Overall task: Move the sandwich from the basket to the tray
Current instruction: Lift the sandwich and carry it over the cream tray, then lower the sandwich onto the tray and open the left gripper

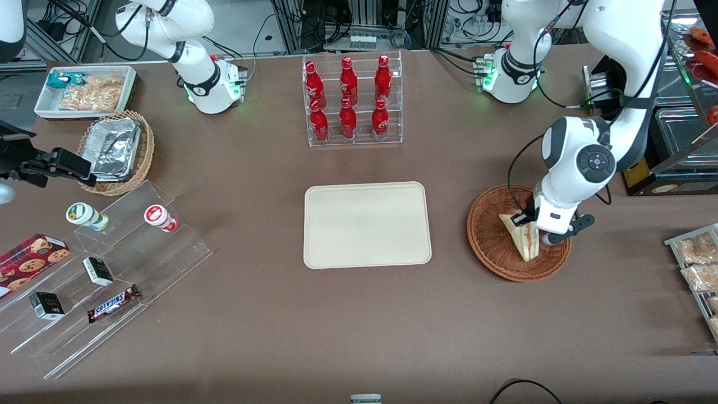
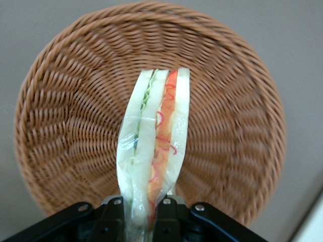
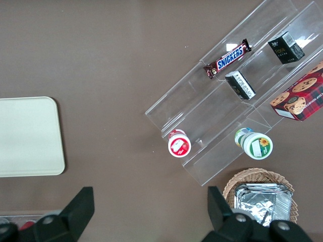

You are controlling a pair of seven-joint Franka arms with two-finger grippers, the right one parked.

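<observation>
Claw [image 2: 144,212] grips unlabelled sandwich [image 2: 154,146] over basket [image 2: 65,101]; Snickers bar [image 1: 113,303] elsewhere.

A robotics lab is posing as a snack shop: cabled white robot arms [image 1: 594,151] are flanking a clear acrylic rack of red bottles [image 1: 350,101].

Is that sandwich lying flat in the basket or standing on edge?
On edge: the sandwich shows its filling layers upward, clamped in the pincer over the basket.
</observation>
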